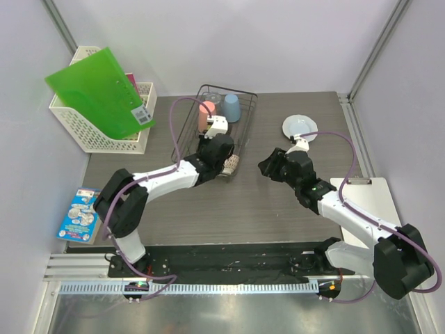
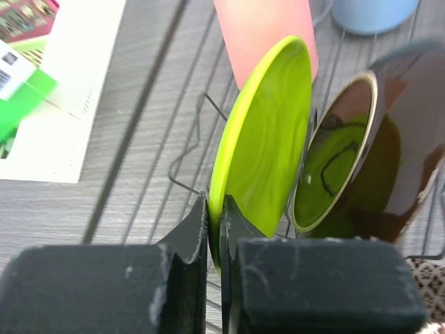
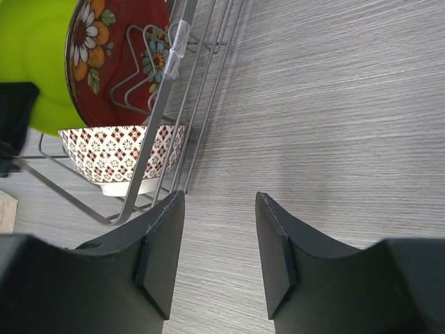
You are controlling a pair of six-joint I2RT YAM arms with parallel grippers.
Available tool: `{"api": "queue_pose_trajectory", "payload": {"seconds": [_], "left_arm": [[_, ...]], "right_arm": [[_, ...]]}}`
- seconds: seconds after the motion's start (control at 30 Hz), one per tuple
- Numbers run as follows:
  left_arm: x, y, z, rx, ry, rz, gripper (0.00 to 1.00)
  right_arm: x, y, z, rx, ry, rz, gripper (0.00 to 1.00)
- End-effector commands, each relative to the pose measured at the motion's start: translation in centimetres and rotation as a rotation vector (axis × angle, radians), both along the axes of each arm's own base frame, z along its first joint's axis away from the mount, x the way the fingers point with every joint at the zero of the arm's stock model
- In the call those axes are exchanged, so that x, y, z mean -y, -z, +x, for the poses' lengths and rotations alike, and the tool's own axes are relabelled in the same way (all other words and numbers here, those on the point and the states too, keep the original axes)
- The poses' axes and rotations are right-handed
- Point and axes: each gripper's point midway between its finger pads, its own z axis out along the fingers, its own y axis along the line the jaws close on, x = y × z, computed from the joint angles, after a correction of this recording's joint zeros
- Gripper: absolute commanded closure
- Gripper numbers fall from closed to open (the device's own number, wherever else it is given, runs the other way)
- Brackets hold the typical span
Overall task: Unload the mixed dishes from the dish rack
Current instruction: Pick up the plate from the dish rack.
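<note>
The black wire dish rack [image 1: 229,89] stands at the table's middle back. Inside it, the yellow-green plate [image 2: 268,146] stands on edge, and my left gripper [image 2: 214,223] is shut on its rim. Right beside it leans the red patterned plate [image 2: 375,153], with the pink cup [image 2: 264,28] and the light blue cup [image 2: 372,12] behind. The patterned white bowl [image 3: 122,156] sits at the rack's near end. My right gripper [image 3: 219,236] hangs open over bare table just right of the rack, holding nothing. A pale plate [image 1: 299,126] lies on the table at the right.
A white lattice basket [image 1: 83,129] with a green folder [image 1: 101,94] stands at the back left. A colourful booklet [image 1: 80,214] lies at the left edge. A white clipboard [image 1: 368,198] lies at the right, under my right arm.
</note>
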Motion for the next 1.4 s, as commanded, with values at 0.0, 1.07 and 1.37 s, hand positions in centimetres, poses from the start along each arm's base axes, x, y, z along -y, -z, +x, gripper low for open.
{"api": "queue_pose_trajectory", "payload": {"seconds": [0.0, 1.07, 1.37], "left_arm": [[-1.8, -6.9, 0.2, 0.155, -0.075, -0.075, 1.00], [3.9, -17.7, -11.6, -0.167, 0.649, -1.077, 1.00], [4.1, -17.1, -12.5, -0.177, 0.675, -1.114, 1.00]], "right_arm": [[-0.8, -1.6, 0.8, 0.046, -0.006, 0.042, 0.49], [-5.8, -18.0, -2.8, 0.371, -0.305, 0.500, 0.20], [-7.6, -17.9, -2.3, 0.354, -0.382, 0.512, 0.23]]}}
